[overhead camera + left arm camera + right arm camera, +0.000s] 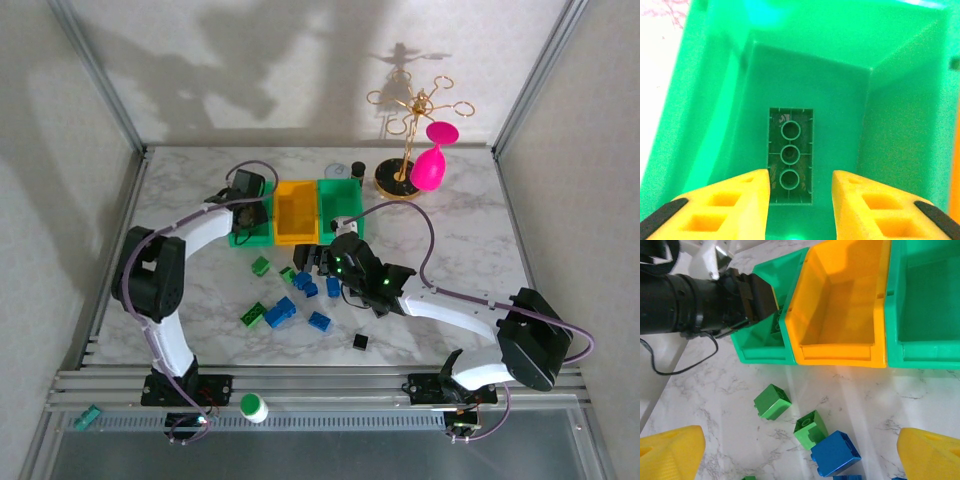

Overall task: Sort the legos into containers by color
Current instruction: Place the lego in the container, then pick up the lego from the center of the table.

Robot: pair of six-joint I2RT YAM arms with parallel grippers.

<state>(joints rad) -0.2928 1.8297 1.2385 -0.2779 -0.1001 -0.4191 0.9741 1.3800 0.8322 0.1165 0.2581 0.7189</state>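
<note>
My left gripper [800,187] hangs inside the left green container [900,125], open, with nothing between its yellow fingers. A green lego [791,155] lies underside-up on that bin's floor just below them. From above, the left gripper [248,218] sits over the left green container [262,240], next to the yellow-orange one [297,212] and the right green one [340,205]. My right gripper [800,455] is wide open above loose legos: two green ones [772,401] [810,429] and a blue one [836,453]. Blue legos [281,313], a green one [252,314] and a black one [360,343] lie on the marble.
A gold stand with a pink glass [432,165] and a small dark cylinder [358,170] stand behind the bins at the back right. A green-and-white cap [254,406] rests on the front rail. Grey walls close in both sides.
</note>
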